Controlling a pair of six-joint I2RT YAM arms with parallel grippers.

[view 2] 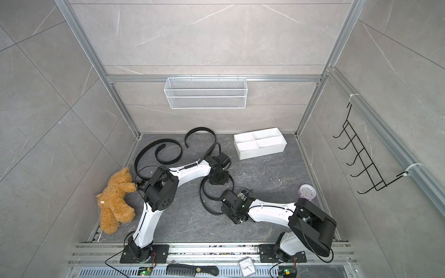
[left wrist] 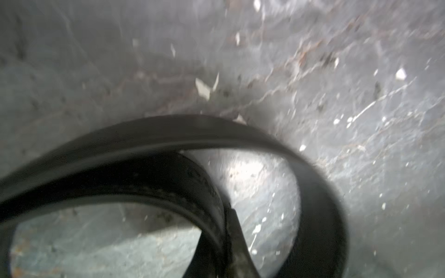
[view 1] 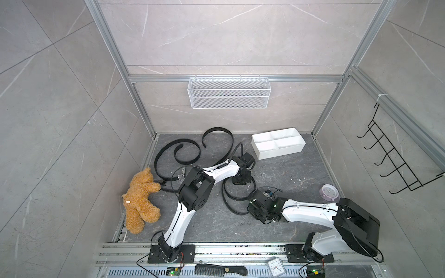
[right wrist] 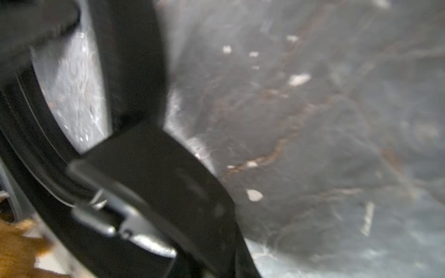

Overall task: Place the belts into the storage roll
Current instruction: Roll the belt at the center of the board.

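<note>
At the rear right of the grey floor (view 1: 289,173), the storage roll (view 1: 279,152) stands with all four compartments bare in both top views. No strap is inside it or touching it. Finding: no part of the placement is complete.

Position of the belts: all lie on the floor, well apart from the storage roll.
- The spiral belt (view 1: 168,145) lies at the rear left.
- The arched belt (view 1: 218,130) lies just beside it, its tail running under the left forearm (view 1: 221,172).
- The coiled belt (view 1: 224,192) lies at mid-floor between the two arms.

Whether the arched strap and the coil are one piece cannot be told, since the forearm hides the junction.

Left gripper (view 1: 241,180): pointing down at the far edge of the coil, jaws fully closed. The left wrist view shows the strap (left wrist: 168,134) running in to the jaws, so it is judged clamped on the coiled belt.

Right gripper (view 1: 251,204): low at the coil's right edge, jaws likewise closed. The blurred right wrist view shows a broad strap (right wrist: 134,60) and its metal buckle (right wrist: 115,216) close beneath, so a grip on the same coil is judged likely.

Assessment: the work is at the grasp stage on the first belt. Outstanding are the lift, the carry to the storage roll, seating the coil in a compartment, and then the same for the other straps.
</note>
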